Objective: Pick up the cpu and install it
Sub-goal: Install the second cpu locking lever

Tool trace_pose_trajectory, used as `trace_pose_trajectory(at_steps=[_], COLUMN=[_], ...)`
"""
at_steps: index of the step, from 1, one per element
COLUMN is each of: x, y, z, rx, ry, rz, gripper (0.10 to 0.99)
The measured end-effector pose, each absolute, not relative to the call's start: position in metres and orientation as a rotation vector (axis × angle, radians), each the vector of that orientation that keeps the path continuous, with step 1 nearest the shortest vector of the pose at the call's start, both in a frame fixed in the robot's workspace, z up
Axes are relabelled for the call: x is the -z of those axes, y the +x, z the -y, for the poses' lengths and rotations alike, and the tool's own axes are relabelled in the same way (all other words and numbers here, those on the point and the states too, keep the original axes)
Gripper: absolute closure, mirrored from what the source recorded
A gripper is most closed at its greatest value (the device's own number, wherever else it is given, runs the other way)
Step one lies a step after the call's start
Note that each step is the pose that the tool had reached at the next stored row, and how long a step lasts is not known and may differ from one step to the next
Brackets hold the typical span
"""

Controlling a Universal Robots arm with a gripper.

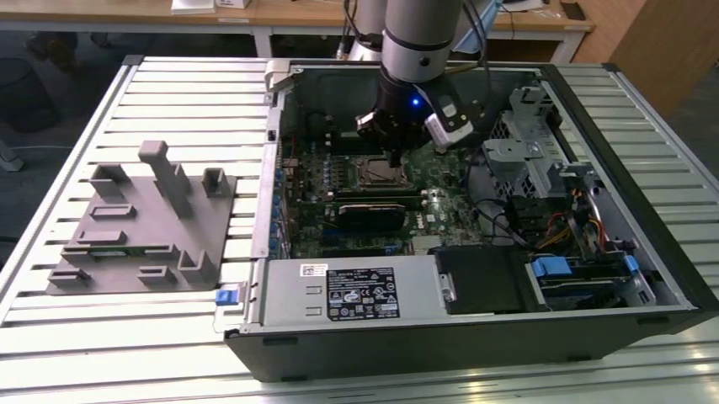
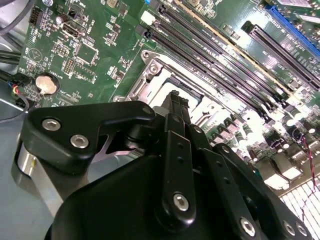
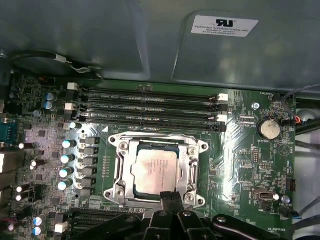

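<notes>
While the grey plastic holder [image 1: 141, 227] lies on the slatted table [image 1: 67, 135] at the exterior view's left, its blocks and posts matte and angular, the open computer case [image 1: 472, 219] takes up the middle and right. Along the case's near edge sits a grey metal box [image 1: 348, 290] with a white printed label. Over the green board [image 1: 427, 210] the arm [image 1: 422, 34] reaches down, and the gripper [image 1: 396, 158] hangs just above the socket [image 1: 379, 172]. In the first wrist view the cpu [image 3: 156, 171], a flat square with a pale, dull silver top, lies inside the socket's metal frame [image 3: 117, 165], beside four long black memory slots [image 3: 150, 107]. The black fingers [image 3: 170, 200] stand pressed together, holding nothing, their tips at the cpu's edge; whether they touch it cannot be told. A round silver coin cell [image 3: 269, 128] sits well apart from the socket.
</notes>
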State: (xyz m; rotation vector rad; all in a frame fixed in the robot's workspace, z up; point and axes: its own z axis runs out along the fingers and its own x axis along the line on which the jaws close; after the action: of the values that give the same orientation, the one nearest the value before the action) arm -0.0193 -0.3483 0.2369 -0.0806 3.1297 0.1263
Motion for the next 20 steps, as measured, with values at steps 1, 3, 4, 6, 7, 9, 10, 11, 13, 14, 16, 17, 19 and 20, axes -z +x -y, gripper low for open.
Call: trace_pose_trajectory(at_steps=[1, 3, 4, 6, 7, 9, 10, 11, 13, 14, 16, 17, 19, 20], x=[-0.239, -0.241, -0.241, -0.241, -0.241, -0.241, -0.240, -0.240, -0.239, -0.239, -0.239, -0.238, -0.238, -0.237], y=[-0.019, -0.019, -0.019, -0.019, -0.019, -0.019, -0.019, -0.019, -0.019, -0.019, -0.019, -0.019, -0.019, -0.019], z=[0.348, 0.348, 0.349, 0.351, 0.352, 0.356, 0.358, 0.360, 0.361, 0.361, 0.362, 0.362, 0.366, 0.367], rx=[-0.127, -0.127, -0.127, -0.125, -0.125, -0.125, -0.125, -0.125, -0.125, -0.125, -0.125, -0.125, -0.125, -0.125], ry=[-0.081, -0.080, -0.079, -0.073, -0.070, -0.066, -0.065, -0.065, -0.065, -0.065, -0.064, -0.064, -0.064, -0.064], rz=[-3.130, -3.129, -3.130, -3.130, -3.130, -3.130, -3.130, -3.130, -3.130, -3.133, -3.139, -3.139, -3.139, -3.139], gripper=[0.980, 0.980, 0.980, 0.980, 0.980, 0.980, 0.980, 0.980, 0.980, 0.980, 0.980, 0.980, 0.980, 0.980])
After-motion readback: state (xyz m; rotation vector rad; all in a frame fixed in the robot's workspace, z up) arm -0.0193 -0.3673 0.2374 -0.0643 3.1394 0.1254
